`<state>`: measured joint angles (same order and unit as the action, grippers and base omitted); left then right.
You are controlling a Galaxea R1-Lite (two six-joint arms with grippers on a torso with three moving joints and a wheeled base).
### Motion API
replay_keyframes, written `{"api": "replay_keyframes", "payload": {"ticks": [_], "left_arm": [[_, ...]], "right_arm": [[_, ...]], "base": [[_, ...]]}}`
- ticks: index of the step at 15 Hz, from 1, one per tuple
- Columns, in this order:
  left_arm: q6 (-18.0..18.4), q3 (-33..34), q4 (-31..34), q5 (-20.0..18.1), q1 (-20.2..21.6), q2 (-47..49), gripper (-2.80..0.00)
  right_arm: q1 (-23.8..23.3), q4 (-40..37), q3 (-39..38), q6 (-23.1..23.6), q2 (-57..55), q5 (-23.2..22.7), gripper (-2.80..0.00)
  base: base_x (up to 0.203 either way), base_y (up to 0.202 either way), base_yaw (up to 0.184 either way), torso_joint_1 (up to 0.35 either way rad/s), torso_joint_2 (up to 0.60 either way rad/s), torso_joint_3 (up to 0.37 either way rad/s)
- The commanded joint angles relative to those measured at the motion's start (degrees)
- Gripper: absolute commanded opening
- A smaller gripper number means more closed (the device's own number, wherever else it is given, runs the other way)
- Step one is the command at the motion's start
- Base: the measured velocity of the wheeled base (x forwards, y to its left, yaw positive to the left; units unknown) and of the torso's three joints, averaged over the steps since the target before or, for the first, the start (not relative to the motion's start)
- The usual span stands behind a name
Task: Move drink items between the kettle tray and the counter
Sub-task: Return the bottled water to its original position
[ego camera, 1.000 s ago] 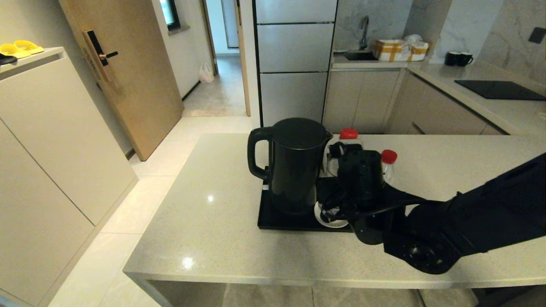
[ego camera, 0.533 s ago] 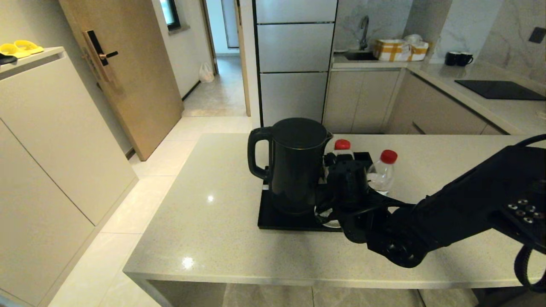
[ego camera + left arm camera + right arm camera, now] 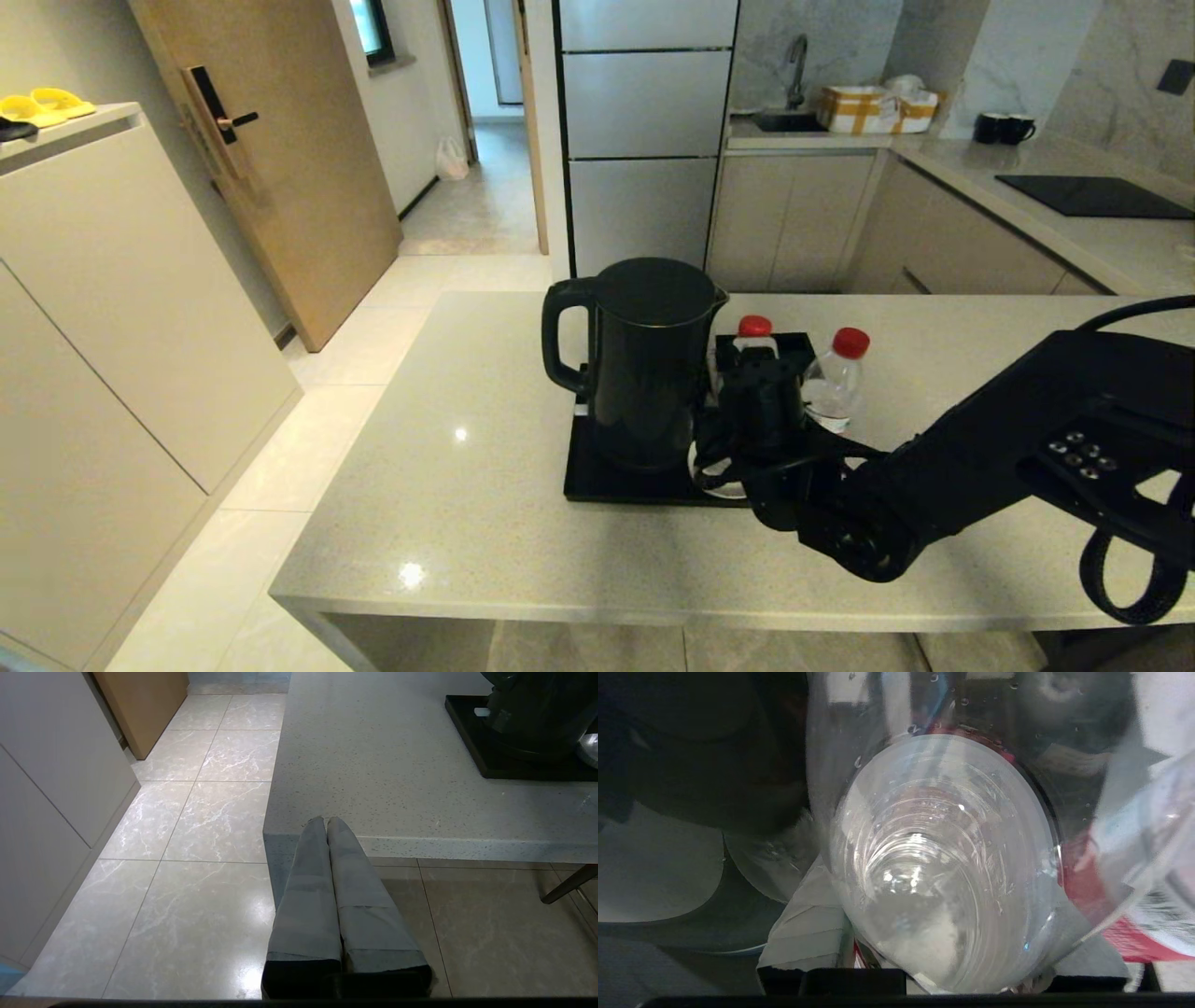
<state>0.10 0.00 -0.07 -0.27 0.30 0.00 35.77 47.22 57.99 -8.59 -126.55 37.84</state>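
— Head view: what's the right gripper (image 3: 758, 392) doing?
— Clamping a bottle (image 3: 754, 338) over the tray (image 3: 597, 481), beside the kettle (image 3: 644, 359). Second bottle (image 3: 837, 378) is standing just right of it.
— And the left gripper (image 3: 326, 826)?
— Hanging by the counter (image 3: 485, 467) edge, fingers pressed together.

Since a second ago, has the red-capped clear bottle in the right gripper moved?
Yes. The red-capped clear plastic bottle in the right gripper has sunk: its cap was level with the black kettle rim, now lower.

Wide bare surface (image 3: 448, 485) left of the kettle tray (image 3: 597, 485). Tall kettle (image 3: 644, 359) blocking the tray's left half. Two water bottles (image 3: 834, 378) crowded just right of it, right hand (image 3: 761, 397) wedged between.
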Motion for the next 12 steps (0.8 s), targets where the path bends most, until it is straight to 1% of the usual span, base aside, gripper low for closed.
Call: {"api": "replay_keyframes", "payload": {"ticks": [1,11,12], "left_arm": [[0.0,0.1,0.0,0.1,0.0,0.0,-2.8],[0.0,0.1,0.0,0.0,0.0,0.0,-2.8],[0.0,0.1,0.0,0.0,0.0,0.0,-2.8]], "right_arm": [[-0.2,0.9,0.1,-0.1,-1.6,0.2,-2.8],[-0.1,0.9,-0.7,0.2,-1.5,0.4,-2.8],[-0.1,1.1,-0.8,0.2,-1.3,0.4,0.0]], "base": [[0.0,0.0,0.0,0.0,0.0,0.0],[0.0,0.0,0.0,0.0,0.0,0.0],[0.0,0.0,0.0,0.0,0.0,0.0]]}}
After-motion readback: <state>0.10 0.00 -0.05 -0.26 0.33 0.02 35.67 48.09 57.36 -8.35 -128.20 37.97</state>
